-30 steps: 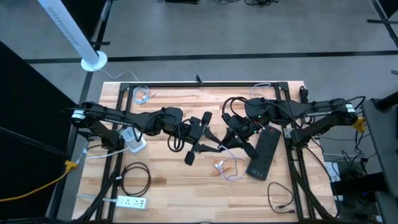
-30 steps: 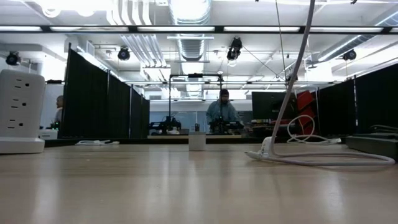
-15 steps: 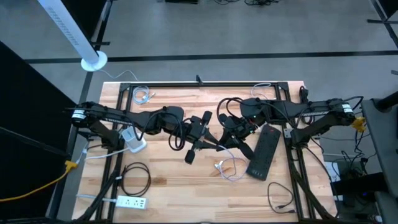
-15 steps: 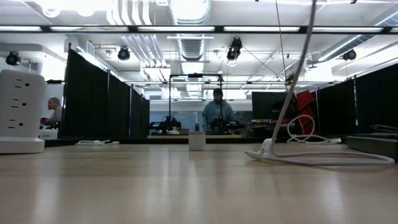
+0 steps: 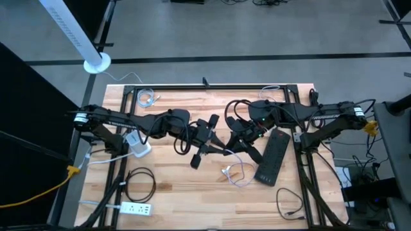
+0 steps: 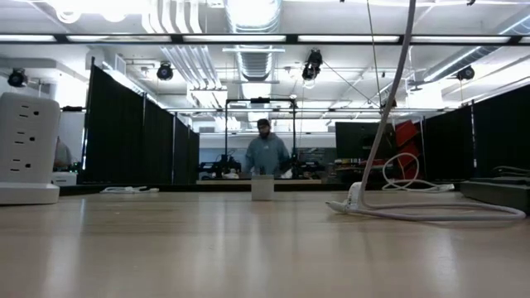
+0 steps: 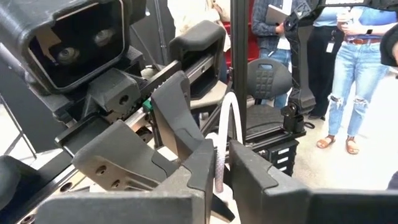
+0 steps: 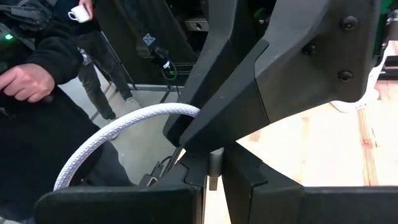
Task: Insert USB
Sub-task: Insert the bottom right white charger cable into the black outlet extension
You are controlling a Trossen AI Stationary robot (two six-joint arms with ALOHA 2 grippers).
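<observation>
Left pincer (image 5: 221, 149): I see it mid-frame in the high view, clamped on the white braided cable (image 7: 219, 163).
Right pincer (image 5: 232, 142): just right of it, nearly touching, fingers together on the cable's USB plug (image 8: 214, 169).
Cable: its slack lies looped on the worktop (image 5: 173, 186) below both pincers.
Black power strip (image 5: 272, 158): right of centre.
White power strip (image 5: 136, 208): lower left.

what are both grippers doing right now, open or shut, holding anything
Left gripper: shut on the white braided cable, raised over the middle of the table.
Right gripper: shut on the cable's metal plug, facing the left gripper.
</observation>
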